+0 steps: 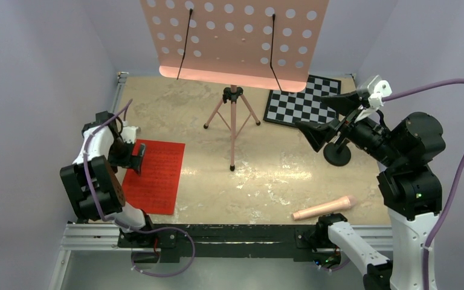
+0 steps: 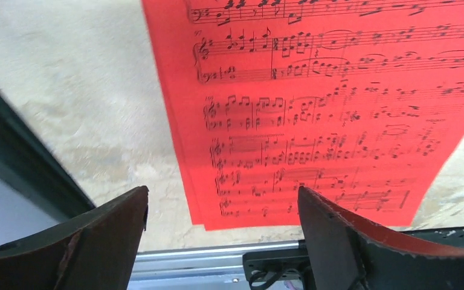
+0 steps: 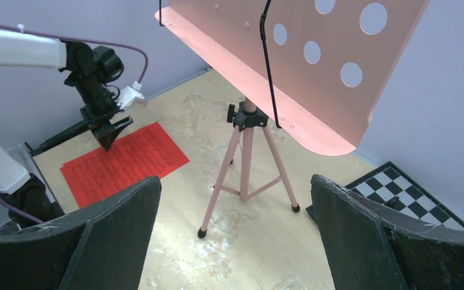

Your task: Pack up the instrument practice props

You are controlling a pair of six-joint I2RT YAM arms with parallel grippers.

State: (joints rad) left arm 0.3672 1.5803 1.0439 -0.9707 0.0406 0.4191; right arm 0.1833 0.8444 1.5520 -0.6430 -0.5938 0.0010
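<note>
The pink music stand point(image 1: 234, 36) stands at the back middle on its tripod point(image 3: 246, 160), its perforated tray point(image 3: 296, 54) empty. Red sheet-music pages point(image 1: 155, 176) lie flat at the left front, slightly fanned point(image 2: 314, 115). My left gripper point(image 1: 138, 154) hovers open over their far-left corner, holding nothing. A pale pink handheld microphone point(image 1: 324, 208) lies near the front edge at right. The small black round-base mic stand point(image 1: 337, 156) sits at the right, partly hidden under my right gripper point(image 1: 312, 112), which is open and empty point(image 3: 235, 180), facing the tripod.
A black-and-white chessboard point(image 1: 302, 99) lies at the back right, also seen past my right finger point(image 3: 408, 193). Grey walls close in on three sides. A metal rail point(image 2: 187, 260) runs along the table's near edge.
</note>
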